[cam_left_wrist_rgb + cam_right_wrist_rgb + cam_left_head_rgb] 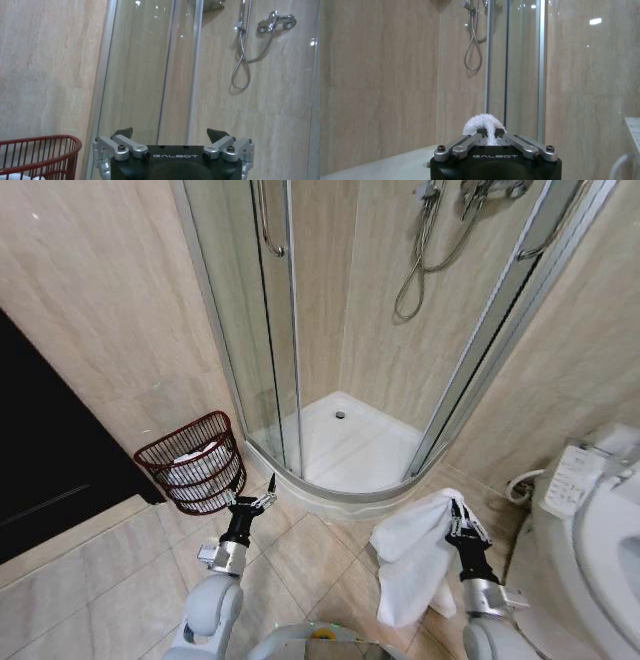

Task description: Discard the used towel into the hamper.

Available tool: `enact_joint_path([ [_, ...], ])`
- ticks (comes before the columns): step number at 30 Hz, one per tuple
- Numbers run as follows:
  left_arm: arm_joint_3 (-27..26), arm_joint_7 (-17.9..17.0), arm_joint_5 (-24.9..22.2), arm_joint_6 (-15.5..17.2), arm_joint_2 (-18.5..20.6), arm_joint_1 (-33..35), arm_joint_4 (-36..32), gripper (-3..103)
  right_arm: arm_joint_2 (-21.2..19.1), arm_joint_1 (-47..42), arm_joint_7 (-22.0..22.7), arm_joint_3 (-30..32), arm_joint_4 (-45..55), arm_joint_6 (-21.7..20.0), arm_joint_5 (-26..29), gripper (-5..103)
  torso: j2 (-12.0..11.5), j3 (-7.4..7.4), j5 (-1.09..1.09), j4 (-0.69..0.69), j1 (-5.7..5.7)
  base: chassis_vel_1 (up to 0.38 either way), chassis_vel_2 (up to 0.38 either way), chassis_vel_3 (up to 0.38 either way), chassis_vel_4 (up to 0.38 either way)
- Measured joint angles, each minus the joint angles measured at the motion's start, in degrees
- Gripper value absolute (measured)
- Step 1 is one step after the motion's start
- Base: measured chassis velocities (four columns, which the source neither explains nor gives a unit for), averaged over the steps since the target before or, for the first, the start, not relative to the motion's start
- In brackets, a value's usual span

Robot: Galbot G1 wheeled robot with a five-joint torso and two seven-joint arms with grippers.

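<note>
A white towel (415,565) hangs from my right gripper (457,513), which is shut on its upper edge at the right of the head view. In the right wrist view a tuft of the towel (482,125) sticks up between the closed fingers of the right gripper (489,132). The hamper (195,462), a dark red wire basket with white cloth inside, stands on the floor against the wall at the left. My left gripper (258,496) is raised just right of the hamper and is open. The left wrist view shows the left gripper (170,133) spread wide and the hamper's rim (45,144) beside it.
A curved glass shower enclosure (330,360) with a white tray (345,445) fills the corner ahead. A toilet (595,520) stands at the right. A dark doorway (45,450) is at the left. Tiled floor (300,555) lies between hamper and towel.
</note>
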Motion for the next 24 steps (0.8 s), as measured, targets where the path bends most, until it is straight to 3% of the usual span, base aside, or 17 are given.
enact_joint_path([
  [24,0.6,-0.2,0.6,0.2,0.0,0.5,-0.3,100,-0.3,0.9,-0.1,0.1,-0.3,0.4,-0.3,5,0.0,0.00,0.00,0.00,0.00,0.002,0.002,0.002,0.002],
])
